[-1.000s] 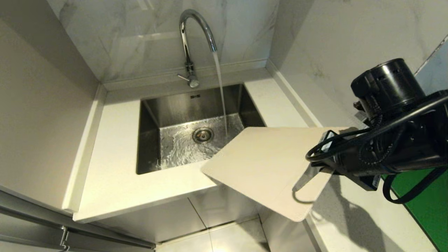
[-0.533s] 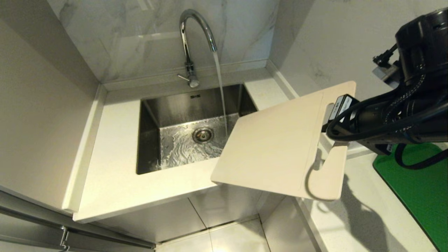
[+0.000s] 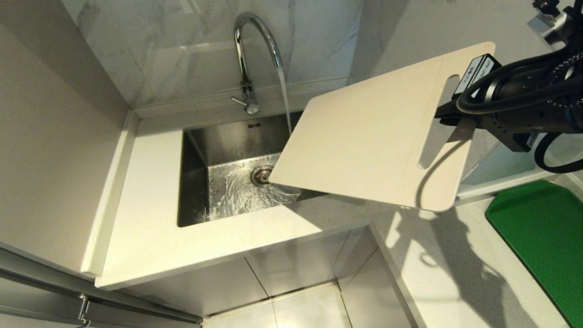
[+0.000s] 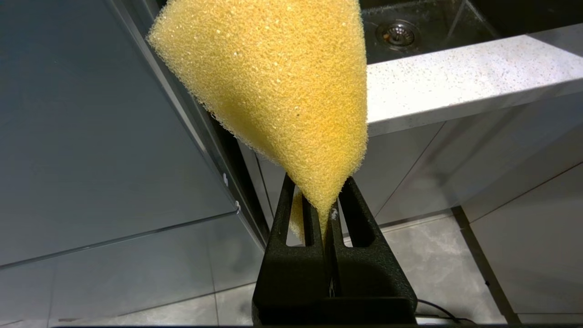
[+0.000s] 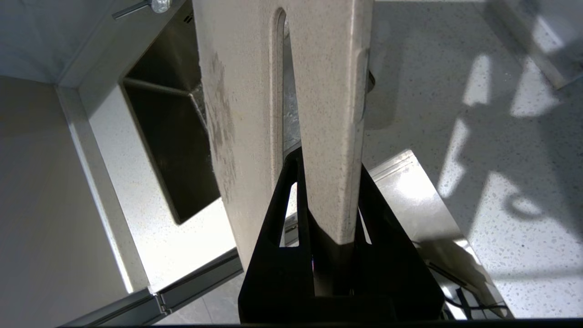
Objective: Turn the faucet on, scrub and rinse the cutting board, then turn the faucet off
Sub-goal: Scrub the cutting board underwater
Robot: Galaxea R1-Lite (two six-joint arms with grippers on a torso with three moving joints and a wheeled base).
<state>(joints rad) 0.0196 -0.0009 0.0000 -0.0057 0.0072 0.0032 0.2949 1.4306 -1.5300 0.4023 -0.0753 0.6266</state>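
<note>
My right hand [image 5: 330, 200] grips the cutting board [image 3: 364, 146] by its slotted end, tilted above the sink [image 3: 196, 150]; the faucet [image 3: 248, 54] runs; my left hand [image 4: 325, 205] pinches a sponge [image 4: 273, 91].

Corner kitchen nook with pale stone and steel

Grey-veined marble wall panels [image 3: 173, 50] meet in a corner behind a white speckled worktop [image 3: 150, 228], which wraps in an L around to the right. A square stainless steel sink basin [image 3: 214, 150] is sunk into the worktop, its drain [image 3: 260, 175] at the bottom. A plain beige side panel [image 3: 54, 150] stands on the left. Below the worktop edge, glossy grey cabinet fronts [image 3: 237, 282] reflect the light, and pale polished floor tiles [image 3: 296, 310] lie beneath. A green mat [image 3: 542, 237] lies on the right-hand worktop. Bright light falls from the right, throwing sharp dark shadows [image 3: 460, 269] across the speckled surface.
</note>
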